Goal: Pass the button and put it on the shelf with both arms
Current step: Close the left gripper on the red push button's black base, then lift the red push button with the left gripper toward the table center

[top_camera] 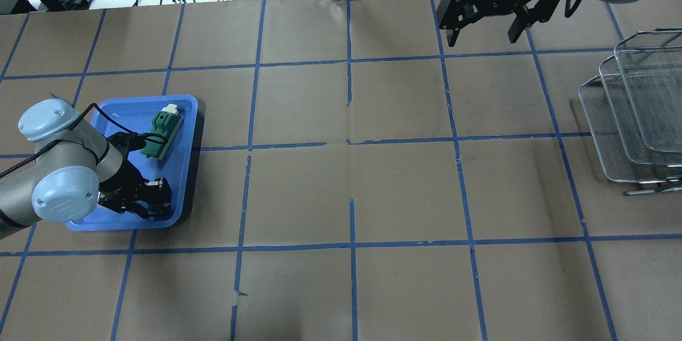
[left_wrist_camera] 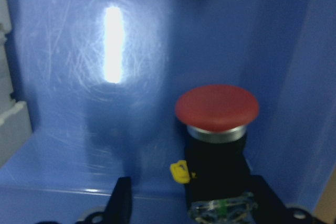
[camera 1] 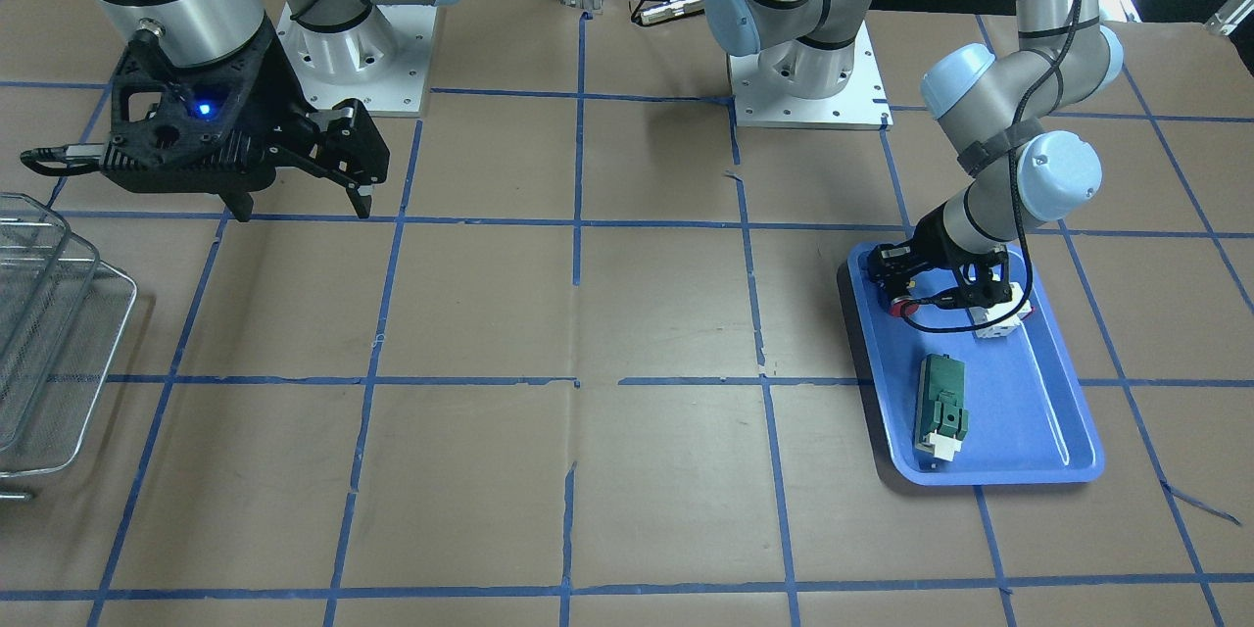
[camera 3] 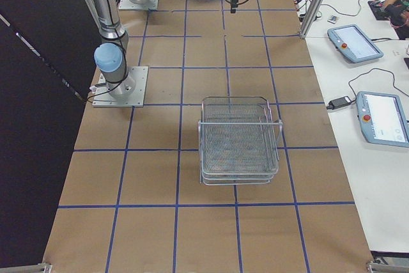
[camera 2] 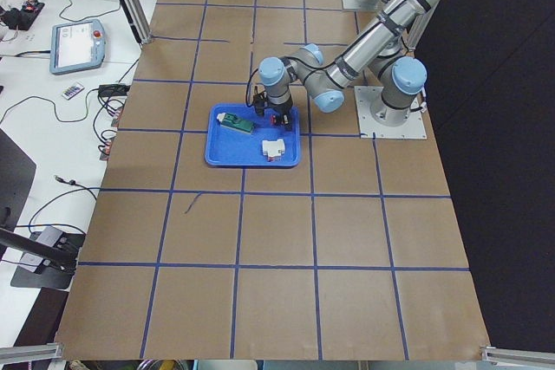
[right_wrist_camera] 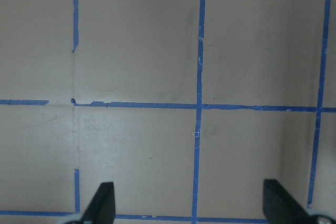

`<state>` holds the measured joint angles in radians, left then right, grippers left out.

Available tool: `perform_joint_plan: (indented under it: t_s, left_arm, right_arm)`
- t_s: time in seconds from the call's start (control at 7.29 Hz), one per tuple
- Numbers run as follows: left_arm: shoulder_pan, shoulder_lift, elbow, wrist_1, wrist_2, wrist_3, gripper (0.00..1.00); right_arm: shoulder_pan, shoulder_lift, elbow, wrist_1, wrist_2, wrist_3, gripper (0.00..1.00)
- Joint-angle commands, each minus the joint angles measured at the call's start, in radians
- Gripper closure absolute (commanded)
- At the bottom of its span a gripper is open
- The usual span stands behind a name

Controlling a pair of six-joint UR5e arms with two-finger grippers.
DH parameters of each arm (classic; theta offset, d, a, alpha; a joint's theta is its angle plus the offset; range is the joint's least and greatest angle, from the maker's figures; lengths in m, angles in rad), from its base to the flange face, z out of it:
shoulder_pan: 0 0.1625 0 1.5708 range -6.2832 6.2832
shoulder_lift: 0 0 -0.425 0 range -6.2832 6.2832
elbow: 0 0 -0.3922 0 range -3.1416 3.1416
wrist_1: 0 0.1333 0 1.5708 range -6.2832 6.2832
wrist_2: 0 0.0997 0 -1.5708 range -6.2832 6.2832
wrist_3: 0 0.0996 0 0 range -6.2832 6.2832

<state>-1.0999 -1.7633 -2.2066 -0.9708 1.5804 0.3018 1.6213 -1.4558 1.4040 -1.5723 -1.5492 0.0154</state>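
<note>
The button (left_wrist_camera: 216, 109), with its red mushroom cap and black body, lies on the floor of the blue tray (camera 1: 1058, 411) near the tray's corner. My left gripper (left_wrist_camera: 194, 200) is low in the tray and open. The button's body is between the fingers, close to the right-hand finger (left_wrist_camera: 265, 195) and clear of the other finger (left_wrist_camera: 122, 200). The front view shows the red cap (camera 1: 906, 308) at the left gripper (camera 1: 916, 299). My right gripper (top_camera: 482, 37) hangs open and empty high over the table. The wire-mesh shelf (top_camera: 634, 112) stands at the table's right end.
A green rectangular block (top_camera: 162, 128) and a white boxy breaker (camera 1: 999, 318) also lie in the blue tray, the breaker just beside the left gripper. The table is brown paper with a blue tape grid (top_camera: 349, 144). Both arm bases (camera 1: 808, 78) are bolted at the robot's side.
</note>
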Motion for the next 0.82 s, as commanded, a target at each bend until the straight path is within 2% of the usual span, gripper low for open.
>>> perform_joint_plan:
  t_s: [0.0,0.27,0.41,0.69]
  left_arm:
    - [-0.002,0.014,0.011,-0.002,-0.002,0.002,1.00]
    - [-0.023,0.050,0.071,-0.035,-0.016,0.020,1.00]
    - [-0.069,0.073,0.135,-0.111,-0.060,0.022,1.00]
    - [-0.292,0.105,0.329,-0.301,-0.103,0.022,1.00]
  right_arm:
    - [0.000,-0.001,0.009,0.000,0.001,0.000,0.00]
    - [0.000,-0.003,0.012,-0.002,0.003,0.001,0.00]
    - [0.000,-0.003,0.012,-0.002,0.003,0.000,0.00]
    - [0.000,-0.003,0.012,-0.002,0.003,0.001,0.00]
